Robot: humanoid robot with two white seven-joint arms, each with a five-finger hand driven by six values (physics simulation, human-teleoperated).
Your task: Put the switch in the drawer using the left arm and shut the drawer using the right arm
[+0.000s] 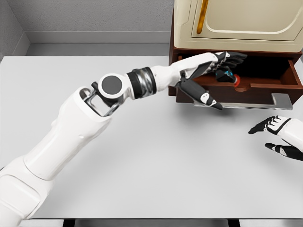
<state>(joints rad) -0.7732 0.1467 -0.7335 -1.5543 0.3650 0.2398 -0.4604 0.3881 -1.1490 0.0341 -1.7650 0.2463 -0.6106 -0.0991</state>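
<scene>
The brown drawer [265, 92] stands pulled out of the cream cabinet [236, 28] at the upper right. Just above it is the switch [230, 76], a small dark object with a blue and a red end. My left arm reaches from the lower left across the table, and my left hand [218, 71] hovers over the drawer's left part. Its fingers [233, 57] are stretched out above the switch and the thumb [204, 98] points down outside the drawer front, so the hand is open. Over the table's right side, my right hand [278, 136] rests open, below the drawer.
A grey metal handle [280, 101] runs along the drawer front. The white table [156, 156] spreads out under both arms. A grey wall and floor strip lie behind it.
</scene>
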